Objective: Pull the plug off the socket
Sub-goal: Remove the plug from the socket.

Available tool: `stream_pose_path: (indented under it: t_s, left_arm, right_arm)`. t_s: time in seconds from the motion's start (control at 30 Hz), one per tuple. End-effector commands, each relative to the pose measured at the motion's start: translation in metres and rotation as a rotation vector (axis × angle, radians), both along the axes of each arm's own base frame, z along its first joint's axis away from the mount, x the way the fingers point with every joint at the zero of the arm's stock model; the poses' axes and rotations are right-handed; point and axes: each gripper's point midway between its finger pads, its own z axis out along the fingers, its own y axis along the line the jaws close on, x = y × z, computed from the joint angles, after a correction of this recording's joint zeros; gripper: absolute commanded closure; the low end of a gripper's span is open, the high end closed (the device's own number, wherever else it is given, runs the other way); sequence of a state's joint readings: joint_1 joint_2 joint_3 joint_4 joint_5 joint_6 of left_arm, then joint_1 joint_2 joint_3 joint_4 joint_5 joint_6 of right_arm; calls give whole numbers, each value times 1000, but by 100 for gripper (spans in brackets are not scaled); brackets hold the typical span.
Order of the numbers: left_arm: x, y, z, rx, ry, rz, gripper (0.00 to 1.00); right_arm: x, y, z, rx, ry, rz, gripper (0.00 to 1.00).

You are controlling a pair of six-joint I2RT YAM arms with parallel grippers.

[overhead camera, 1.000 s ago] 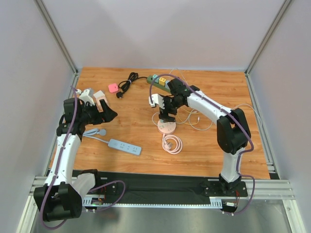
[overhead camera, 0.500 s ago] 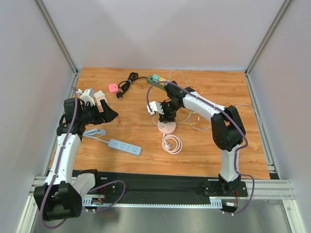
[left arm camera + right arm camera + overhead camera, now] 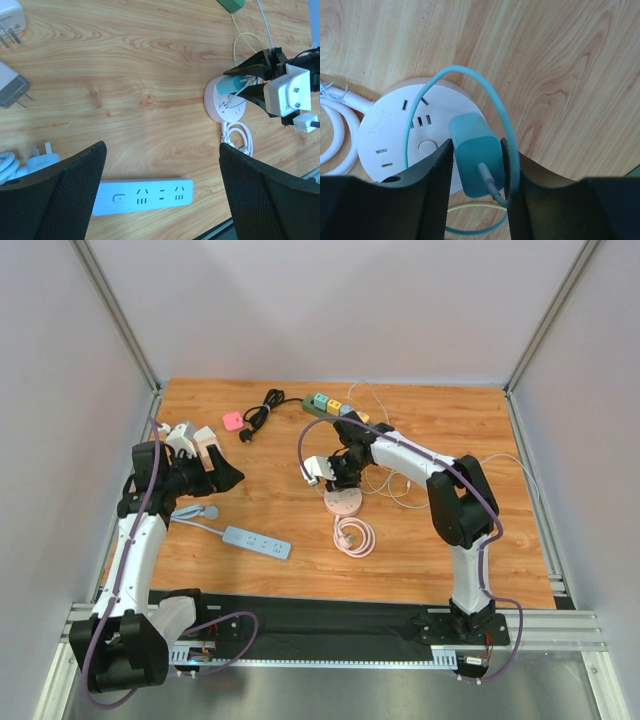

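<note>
A teal plug [image 3: 475, 155] with a looping teal cable stands in the round white socket [image 3: 395, 140] on the wooden table. My right gripper [image 3: 476, 145] reaches down over it, its two black fingers pressed against both sides of the plug. From above, the right gripper [image 3: 340, 472] hangs right over the pinkish socket [image 3: 343, 503]. The left wrist view shows the plug [image 3: 231, 86] and socket [image 3: 225, 102] from afar. My left gripper [image 3: 160, 155] is held open and empty, well to the left, above a light blue power strip [image 3: 142, 196].
The socket's white cord [image 3: 353, 537] lies coiled in front of it. A green power strip [image 3: 330, 405], a pink adapter [image 3: 232, 421] and a black cord [image 3: 262, 405] lie at the back. White adapters [image 3: 10, 20] lie near the left arm. Thin cables [image 3: 400, 485] trail beside the socket.
My right gripper has lowered onto the socket and its fingers have closed in on the teal plug. The left arm has stayed still.
</note>
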State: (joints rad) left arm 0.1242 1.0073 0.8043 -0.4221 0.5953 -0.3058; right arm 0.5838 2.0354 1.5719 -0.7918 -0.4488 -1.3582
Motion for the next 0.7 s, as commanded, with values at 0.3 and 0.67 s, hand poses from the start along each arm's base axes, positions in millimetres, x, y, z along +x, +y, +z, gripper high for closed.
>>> stream_pose_path:
  t_s: [0.3,0.67]
  left_arm:
    - [2,-12,4,-63,-26,-65,0]
    - [-10,-67,0,-235,57,-309,2]
  right_arm:
    - [10,10,14,15,-47,-43,100]
    - [-7,-5,52,117,166,-578,100]
